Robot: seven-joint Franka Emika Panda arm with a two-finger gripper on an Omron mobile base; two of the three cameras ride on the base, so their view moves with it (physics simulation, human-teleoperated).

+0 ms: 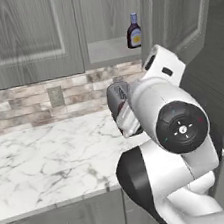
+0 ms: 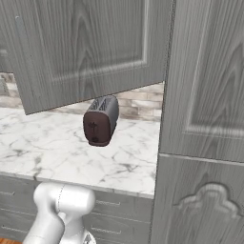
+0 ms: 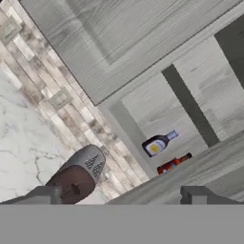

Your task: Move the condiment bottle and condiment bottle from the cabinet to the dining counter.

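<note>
In the left base view the cabinet stands open above the marble counter (image 1: 45,163), and a dark condiment bottle (image 1: 133,32) with a blue cap and yellow label stands upright on the lower shelf, close to the shelf's right edge beside the open door (image 1: 175,9). It is well above the counter and apart from everything else, so nothing has been taken out yet. The arm's white links rise in front of the toaster (image 1: 119,105), folded back rather than stretched toward the shelf, which suggests the reach has not started.

In the right base view the open door leaf (image 2: 90,47) hangs across most of the frame and hides the shelf. Beneath its lower edge the brown toaster sits on the counter near the tiled backsplash (image 2: 140,102), below the cabinet and a thing to steer clear of on the way up.

The hand view is rolled, so the cabinet runs diagonally. Both targets show here: the dark condiment bottle and, just beside it, a slimmer red condiment bottle (image 3: 174,163), both on the same shelf, near each other but apart. The end effector (image 3: 121,198) has its two fingertips (image 3: 45,194) spread wide with nothing between them, aimed toward the shelf from a distance, likely lining up for a first approach.
</note>
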